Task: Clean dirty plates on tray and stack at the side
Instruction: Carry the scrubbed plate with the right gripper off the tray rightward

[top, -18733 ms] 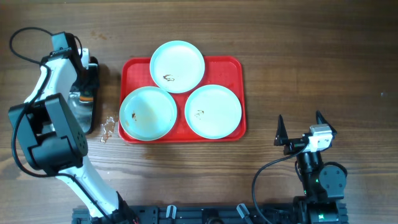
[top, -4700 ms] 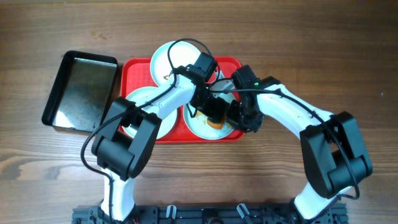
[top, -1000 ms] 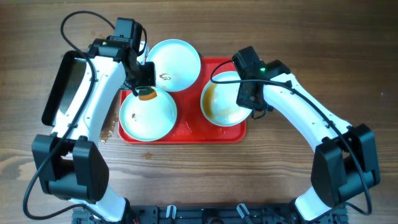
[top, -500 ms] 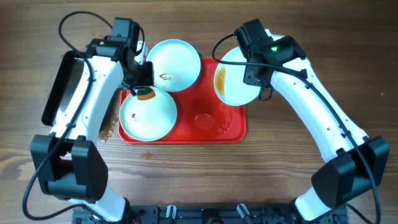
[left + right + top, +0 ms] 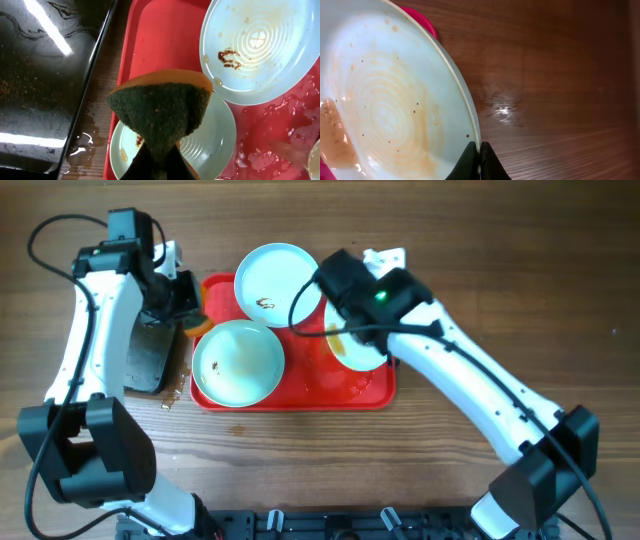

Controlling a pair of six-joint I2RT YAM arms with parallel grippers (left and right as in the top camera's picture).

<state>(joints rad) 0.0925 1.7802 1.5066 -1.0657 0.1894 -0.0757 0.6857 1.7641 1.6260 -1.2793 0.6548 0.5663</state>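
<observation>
The red tray [image 5: 296,392] lies mid-table with two plates on it. The far plate [image 5: 278,272] carries a small dark smear, and the near-left plate [image 5: 238,362] has small specks. My left gripper [image 5: 159,162] is shut on a green-and-orange sponge [image 5: 161,107], hanging over the tray's left edge beside the black pan [image 5: 40,75]. On the rim of the third plate [image 5: 385,115], smeared with a brown film, my right gripper [image 5: 479,150] is shut. That plate [image 5: 357,352] is tilted above the tray's right half, mostly hidden under the arm.
The black pan [image 5: 150,358] sits left of the tray, partly under my left arm. A small puddle [image 5: 172,390] glistens on the wood between pan and tray. Wet patches [image 5: 340,376] show on the tray floor. Bare wood [image 5: 560,75] lies right of the tray.
My left arm has swung left with the sponge, off the near-left plate to the tray's edge. My right arm has carried the smeared plate from the tray's far-right corner back over its right half.
</observation>
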